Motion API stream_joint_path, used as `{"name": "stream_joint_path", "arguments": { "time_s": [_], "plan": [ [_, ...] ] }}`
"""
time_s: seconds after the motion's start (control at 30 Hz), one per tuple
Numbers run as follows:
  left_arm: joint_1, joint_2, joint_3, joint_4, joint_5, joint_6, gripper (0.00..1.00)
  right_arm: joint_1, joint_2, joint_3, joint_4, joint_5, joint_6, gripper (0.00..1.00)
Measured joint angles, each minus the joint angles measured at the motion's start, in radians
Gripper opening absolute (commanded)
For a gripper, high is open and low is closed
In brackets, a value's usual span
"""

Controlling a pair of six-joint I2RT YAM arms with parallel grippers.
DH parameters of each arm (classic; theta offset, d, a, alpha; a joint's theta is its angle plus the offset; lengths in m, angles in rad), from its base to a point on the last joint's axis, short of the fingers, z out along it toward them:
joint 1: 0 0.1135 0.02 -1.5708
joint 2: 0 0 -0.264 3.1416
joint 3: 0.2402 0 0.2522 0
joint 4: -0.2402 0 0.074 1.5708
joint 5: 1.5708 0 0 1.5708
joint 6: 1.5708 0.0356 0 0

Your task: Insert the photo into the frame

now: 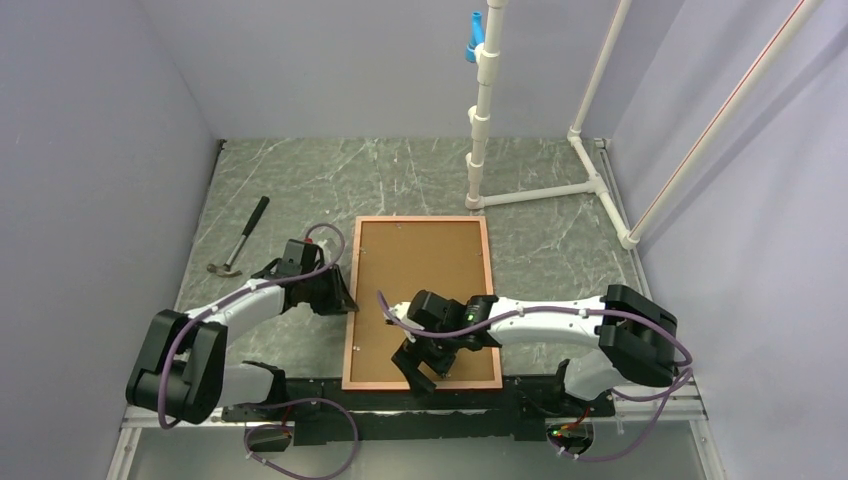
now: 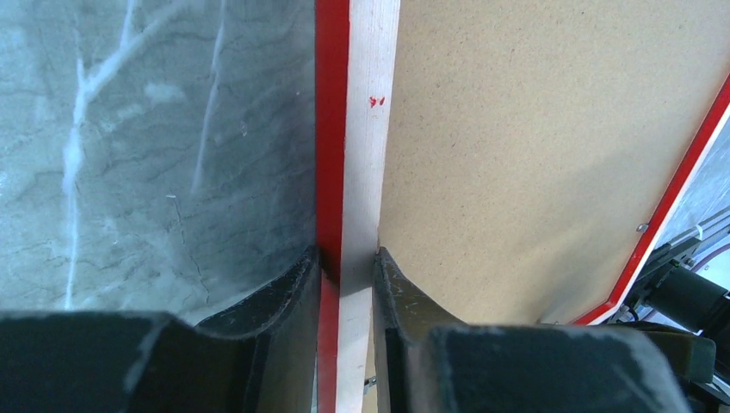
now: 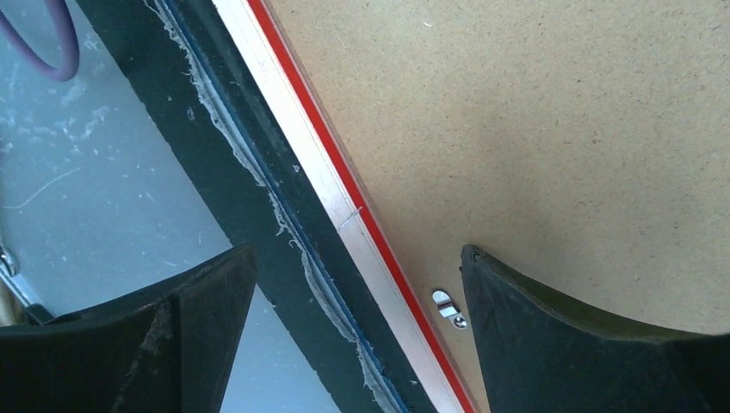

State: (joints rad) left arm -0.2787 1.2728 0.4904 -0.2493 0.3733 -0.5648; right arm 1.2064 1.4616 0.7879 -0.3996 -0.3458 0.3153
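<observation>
As left end effector (image 2: 346,255) clamps frame (image 2: 365,155), snug

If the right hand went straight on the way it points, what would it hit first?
Probably the near edge of the frame, which runs between the open fingers of the right hand; one finger would land on the backing board. How far off is unclear.

Hammer (image 1: 240,238) lies left of frame (image 1: 420,218), pipe stand (image 1: 478,150) beyond.
</observation>
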Motion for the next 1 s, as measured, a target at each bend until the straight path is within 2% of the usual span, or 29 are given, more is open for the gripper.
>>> {"name": "stream_joint_path", "arguments": {
  "time_s": [0.67, 1.0],
  "plan": [
    [-0.013, 0.183, 0.175, -0.074, -0.031, 0.024, 0.11, 0.027, 0.002, 0.025, -0.092, 0.174, 0.041, 0.88],
    [-0.013, 0.203, 0.198, -0.094, -0.034, 0.03, 0.11, 0.027, 0.002, 0.019, -0.104, 0.185, 0.044, 0.69]
  ]
}}
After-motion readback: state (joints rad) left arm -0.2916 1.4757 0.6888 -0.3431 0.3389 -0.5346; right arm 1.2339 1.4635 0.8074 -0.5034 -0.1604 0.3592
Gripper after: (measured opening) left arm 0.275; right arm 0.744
